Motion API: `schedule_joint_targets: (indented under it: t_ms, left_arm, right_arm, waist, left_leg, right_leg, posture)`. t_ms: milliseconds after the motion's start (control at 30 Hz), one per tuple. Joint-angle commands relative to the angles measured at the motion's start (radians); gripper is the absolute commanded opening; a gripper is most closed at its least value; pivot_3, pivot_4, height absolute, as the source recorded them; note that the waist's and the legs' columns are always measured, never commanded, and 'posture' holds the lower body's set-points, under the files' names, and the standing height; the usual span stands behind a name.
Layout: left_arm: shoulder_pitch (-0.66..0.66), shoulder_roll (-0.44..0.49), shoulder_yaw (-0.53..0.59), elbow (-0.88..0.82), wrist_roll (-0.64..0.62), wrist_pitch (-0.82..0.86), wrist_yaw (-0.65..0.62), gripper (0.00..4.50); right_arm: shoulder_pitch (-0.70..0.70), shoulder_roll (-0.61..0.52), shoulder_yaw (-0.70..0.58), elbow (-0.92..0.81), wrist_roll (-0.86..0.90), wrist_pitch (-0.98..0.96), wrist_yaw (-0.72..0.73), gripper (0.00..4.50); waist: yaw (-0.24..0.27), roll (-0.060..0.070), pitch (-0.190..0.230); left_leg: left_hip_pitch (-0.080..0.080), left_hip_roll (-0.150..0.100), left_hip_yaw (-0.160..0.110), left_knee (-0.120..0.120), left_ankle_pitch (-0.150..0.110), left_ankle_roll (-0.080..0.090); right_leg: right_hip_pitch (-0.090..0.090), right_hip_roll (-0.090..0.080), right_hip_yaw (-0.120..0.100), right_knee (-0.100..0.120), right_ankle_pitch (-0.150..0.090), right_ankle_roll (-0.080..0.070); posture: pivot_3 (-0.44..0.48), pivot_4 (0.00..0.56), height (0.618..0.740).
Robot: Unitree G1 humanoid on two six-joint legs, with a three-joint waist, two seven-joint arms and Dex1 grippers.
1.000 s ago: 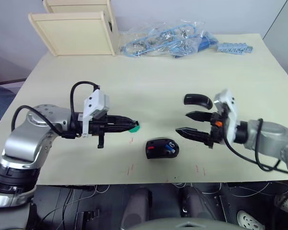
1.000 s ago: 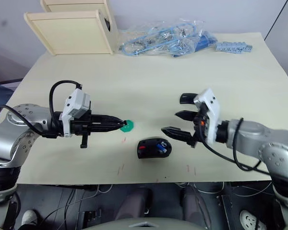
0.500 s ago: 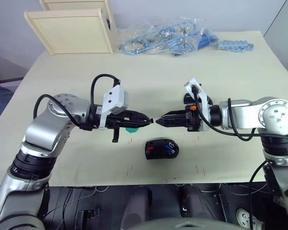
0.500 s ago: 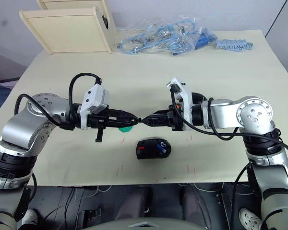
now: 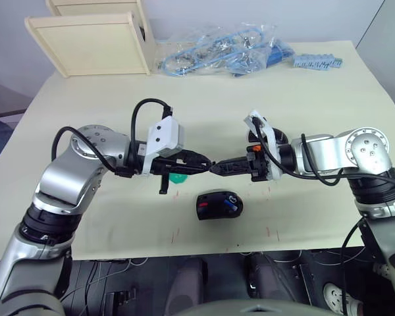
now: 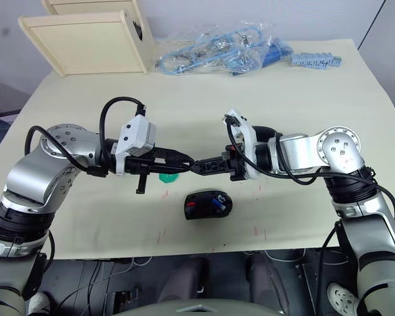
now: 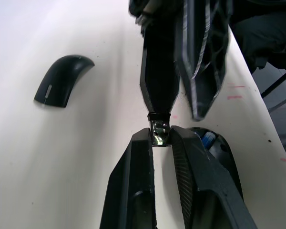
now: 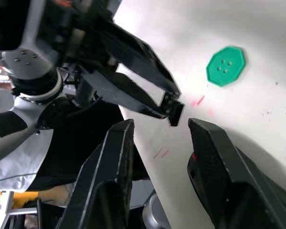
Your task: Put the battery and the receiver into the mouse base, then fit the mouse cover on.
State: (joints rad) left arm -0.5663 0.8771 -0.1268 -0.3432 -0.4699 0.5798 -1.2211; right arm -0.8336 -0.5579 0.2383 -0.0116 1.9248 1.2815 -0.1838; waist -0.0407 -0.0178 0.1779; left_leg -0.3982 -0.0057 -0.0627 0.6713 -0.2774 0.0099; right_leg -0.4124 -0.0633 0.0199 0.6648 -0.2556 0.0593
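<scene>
Receiver (image 7: 158,131): a very small plug with a bright metal shell and a black cap. It is pinched between the tips of the left pincer (image 7: 158,137), cap end outward. The right pincer (image 8: 160,124) faces it tip to tip with its fingers spread. In the left wrist view one right finger touches the cap. In the right wrist view the receiver sits just ahead of the gap between the right fingers.

Base (image 5: 219,205): black, oval, matte plastic, open side up with a red patch. It lies on the table (image 5: 85,118) just below where the two pincers meet. The battery (image 5: 231,203), a blue-and-white cylinder, sits in its recess.

Cover (image 7: 62,80): glossy black arched shell, lying on the table beyond the right pincer, apart from the base.

A flat green octagonal disc (image 8: 225,66) with small holes lies under the left pincer's tips. Both pincers have hard black ribbed fingers.

Change: one second ago the pincers were well apart, the right one wide open near the cover. Since then they have converged above the base. Base, battery and cover have not moved.
</scene>
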Motion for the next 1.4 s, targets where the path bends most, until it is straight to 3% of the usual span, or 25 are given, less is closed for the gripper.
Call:
schedule_joint_targets:
  t_ms: [33, 700, 900, 1200, 1333, 1400]
  left_arm:
    - [-0.011, 0.003, 0.018, -0.033, -0.002, -0.013, 0.005, 0.34]
    - [-0.015, -0.001, 0.015, -0.005, 0.008, -0.049, -0.010, 0.34]
    - [-0.009, -0.001, 0.020, -0.013, 0.003, -0.056, -0.014, 0.34]
    - [0.006, -0.007, 0.030, -0.016, -0.002, -0.056, -0.015, 0.34]
    - [0.038, -0.014, 0.077, -0.016, -0.056, -0.012, 0.006, 1.62]
    - [0.058, -0.010, 0.101, -0.022, -0.077, 0.007, 0.017, 2.48]
  right_arm:
    - [-0.019, -0.001, -0.001, -0.013, 0.047, -0.022, -0.014, 1.89]
    - [-0.018, 0.006, -0.008, 0.031, 0.047, -0.030, -0.013, 1.89]
    - [-0.013, 0.009, -0.007, 0.026, 0.047, -0.028, -0.010, 0.20]
    - [-0.009, 0.002, -0.006, 0.019, 0.047, -0.027, -0.009, 0.08]
    - [-0.005, -0.016, -0.009, 0.013, 0.047, -0.019, -0.008, 0.00]
    - [0.000, -0.029, -0.014, 0.009, 0.047, -0.016, -0.006, 0.00]
  waist:
    - [0.000, 0.000, 0.000]
    - [0.000, 0.000, 0.000]
    - [0.000, 0.000, 0.000]
    - [0.000, 0.000, 0.000]
    - [0.000, 0.000, 0.000]
    - [-0.001, 0.000, 0.000]
  left_leg:
    - [0.000, 0.000, 0.000, 0.000, 0.000, 0.000]
    - [0.000, 0.000, 0.000, 0.000, 0.000, 0.000]
    - [0.000, 0.000, 0.000, 0.000, 0.000, 0.000]
    - [0.000, 0.000, 0.000, 0.000, 0.000, 0.000]
    - [0.000, 0.000, 0.000, 0.000, 0.000, 0.000]
    - [0.000, 0.000, 0.000, 0.000, 0.000, 0.000]
  right_leg:
    - [0.000, 0.000, 0.000, 0.000, 0.000, 0.000]
    - [0.000, 0.000, 0.000, 0.000, 0.000, 0.000]
    - [0.000, 0.000, 0.000, 0.000, 0.000, 0.000]
    - [0.000, 0.000, 0.000, 0.000, 0.000, 0.000]
    - [0.000, 0.000, 0.000, 0.000, 0.000, 0.000]
    - [0.000, 0.000, 0.000, 0.000, 0.000, 0.000]
  posture:
    - [0.000, 0.150, 0.740]
    - [0.000, 0.150, 0.740]
    - [0.000, 0.150, 0.740]
    - [0.000, 0.150, 0.740]
    - [0.000, 0.150, 0.740]
    - [0.000, 0.150, 0.740]
